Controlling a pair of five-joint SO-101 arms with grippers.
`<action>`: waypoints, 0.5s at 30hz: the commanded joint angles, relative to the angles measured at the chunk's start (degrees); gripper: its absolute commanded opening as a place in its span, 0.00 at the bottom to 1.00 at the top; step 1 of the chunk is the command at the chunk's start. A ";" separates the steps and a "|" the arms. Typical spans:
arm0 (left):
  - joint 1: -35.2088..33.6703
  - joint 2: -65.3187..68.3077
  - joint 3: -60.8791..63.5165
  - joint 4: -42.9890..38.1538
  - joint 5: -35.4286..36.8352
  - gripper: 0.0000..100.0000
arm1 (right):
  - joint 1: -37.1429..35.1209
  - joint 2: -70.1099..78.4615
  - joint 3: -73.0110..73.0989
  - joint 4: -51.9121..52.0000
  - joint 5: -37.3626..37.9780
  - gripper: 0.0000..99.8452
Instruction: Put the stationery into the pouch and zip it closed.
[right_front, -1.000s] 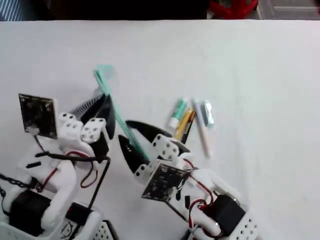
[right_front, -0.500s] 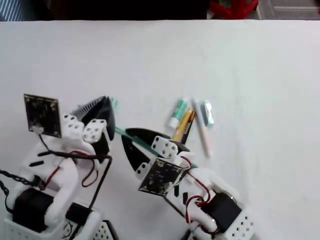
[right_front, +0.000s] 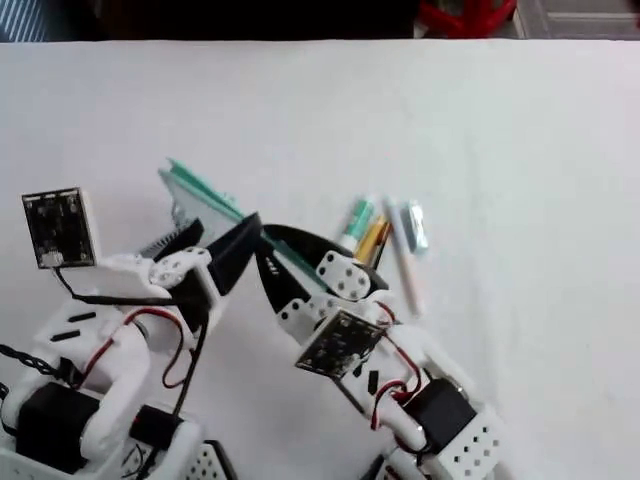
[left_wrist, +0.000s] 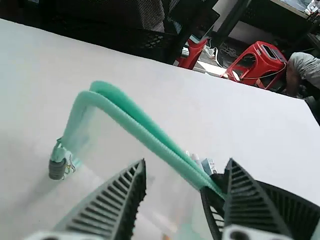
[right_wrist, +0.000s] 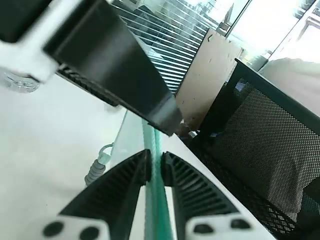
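In the high view the pouch (right_front: 200, 192) shows its far end and its green edge; the rest is covered by the left hand (right_front: 225, 228) and the right hand (right_front: 266, 250), but the edge can be seen entering the right hand's jaws. The stationery (right_front: 372, 238) is small and blurred but can be told apart as several pieces, some of its near ends under the right arm (right_front: 420, 400). In the left wrist view the pouch's near part runs off the picture's edge. In the right wrist view the zip pull (right_wrist: 95, 171) is a blur.

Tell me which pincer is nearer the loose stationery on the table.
Right. The right pincer, shut on the pouch's green edge, lies just beside the stationery; the left pincer, open at the pouch, is farther off, beyond the right one.
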 joint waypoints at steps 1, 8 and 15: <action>1.71 3.47 -2.29 -2.55 3.87 0.25 | 0.48 -0.40 -0.62 -2.59 0.35 0.02; -1.27 25.63 -12.92 -1.93 14.07 0.24 | 3.74 2.33 0.62 -7.16 0.09 0.02; -5.23 36.26 -29.27 8.79 17.14 0.24 | 3.47 8.22 0.88 -9.10 0.00 0.02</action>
